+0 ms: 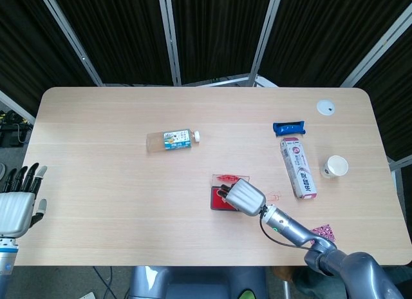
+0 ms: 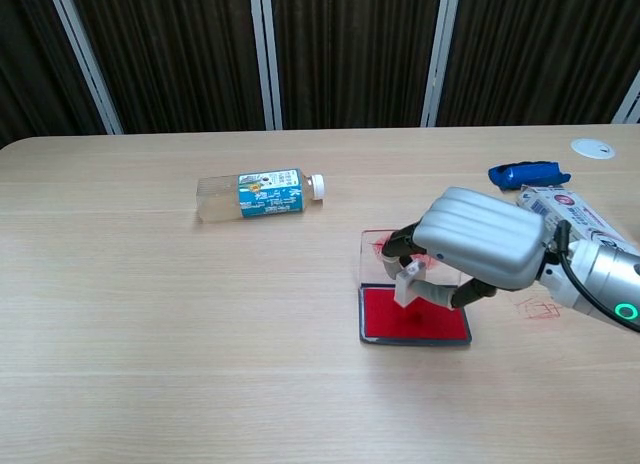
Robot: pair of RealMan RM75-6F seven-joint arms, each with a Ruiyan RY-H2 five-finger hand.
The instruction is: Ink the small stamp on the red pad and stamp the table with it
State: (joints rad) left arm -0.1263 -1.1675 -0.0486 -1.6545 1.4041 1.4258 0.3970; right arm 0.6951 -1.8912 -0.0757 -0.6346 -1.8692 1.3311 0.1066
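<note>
The tabletop is pale wood and carries everything here. My right arm reaches in from the lower right, and my right hand sits low over the red ink pad — the fingers are curled around the small stamp, which is pinched upright with its lower end down on the red surface of the pad, near its rear left part. The pad lies open, its clear lid standing behind it with red smears on it; from the head view my hand covers only the right part of the pad, and most of the lid shows.

My left hand hangs off the left edge of the tabletop, fingers straight and spread, holding nothing.

A plastic bottle with a blue label lies on its side well to the left of and beyond the pad, white cap pointing right. A long red and white box lies to the right of the pad, and just beyond it a blue packet. A white paper cup stands right of the box. A small white disc sits near the far right corner.

Smallest of all — a faint red stamp mark on the wood just right of the pad, between pad and box.
</note>
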